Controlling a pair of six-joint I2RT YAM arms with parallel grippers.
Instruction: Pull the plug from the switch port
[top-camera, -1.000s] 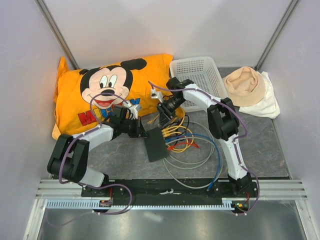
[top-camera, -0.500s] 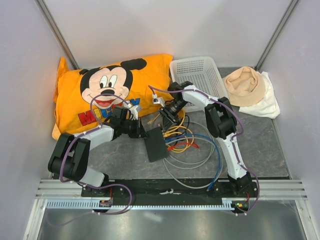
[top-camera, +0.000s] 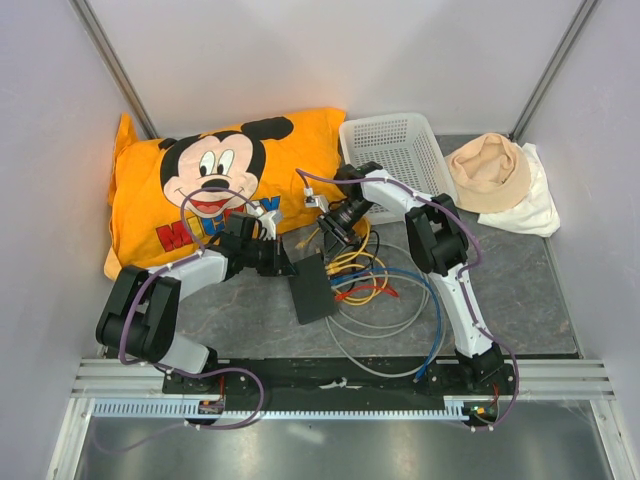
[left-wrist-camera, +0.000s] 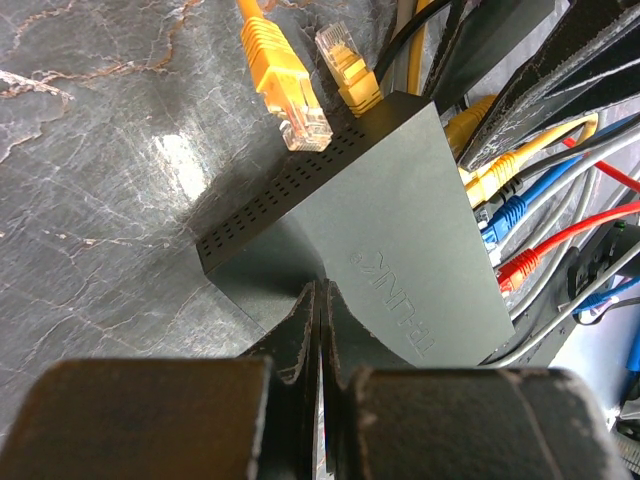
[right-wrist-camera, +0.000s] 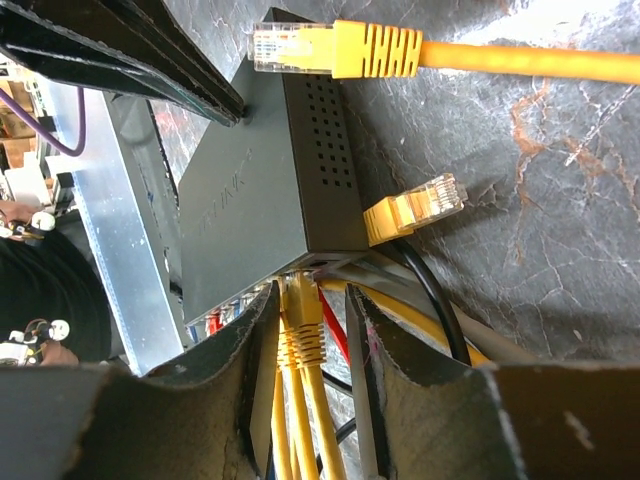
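Observation:
The black switch (top-camera: 312, 288) lies flat on the dark table, with coloured cables plugged along its far right edge. My left gripper (top-camera: 283, 265) is shut, its tips (left-wrist-camera: 320, 290) resting on the switch's (left-wrist-camera: 400, 220) near corner. My right gripper (top-camera: 337, 236) is open, and its fingers straddle a yellow plug (right-wrist-camera: 305, 315) seated in a port at the switch's (right-wrist-camera: 250, 200) end. The left finger lies close against the plug and a gap shows on the right side. Blue (left-wrist-camera: 510, 210) and red (left-wrist-camera: 515, 265) plugs sit in neighbouring ports.
Two loose yellow plugs (right-wrist-camera: 330, 48) (right-wrist-camera: 415, 208) lie beside the switch. Coiled grey, blue and yellow cables (top-camera: 385, 300) spread to its right. An orange Mickey pillow (top-camera: 215, 190) lies behind the left arm, a white mesh basket (top-camera: 395, 150) and a beige hat (top-camera: 490, 170) at the back right.
My right gripper has shifted in toward the switch's socket edge and its jaws have narrowed around the yellow plug. The left arm and the switch have stayed still.

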